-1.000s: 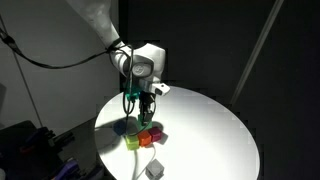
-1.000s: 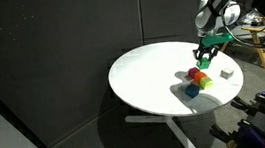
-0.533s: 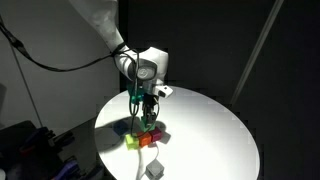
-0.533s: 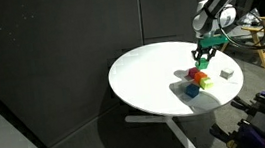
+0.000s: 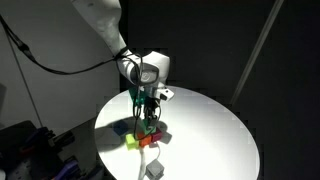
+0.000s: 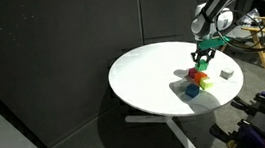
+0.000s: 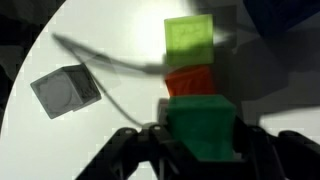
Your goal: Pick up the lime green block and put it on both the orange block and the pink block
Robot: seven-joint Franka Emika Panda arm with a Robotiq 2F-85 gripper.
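My gripper [image 7: 203, 150] is shut on the lime green block [image 7: 203, 128], which fills the space between the jaws in the wrist view. The orange block [image 7: 188, 80] lies on the table just beyond it, partly covered by it. The pink block is hidden in the wrist view; it shows in an exterior view [image 6: 193, 73] at the edge of the cluster. In both exterior views the gripper [image 5: 148, 112] [image 6: 203, 64] hangs just above the cluster of cubes, with the orange block [image 5: 147, 140] below it.
A paler yellow-green cube [image 7: 189, 42] sits right behind the orange block. A grey cube [image 7: 65, 92] lies apart to the left, near the edge of the round white table [image 5: 210, 130]. A dark blue cube [image 6: 191, 91] sits at the cluster's near side.
The gripper has sunk slightly toward the cluster of cubes, still holding the green block. The cubes on the table have not moved.
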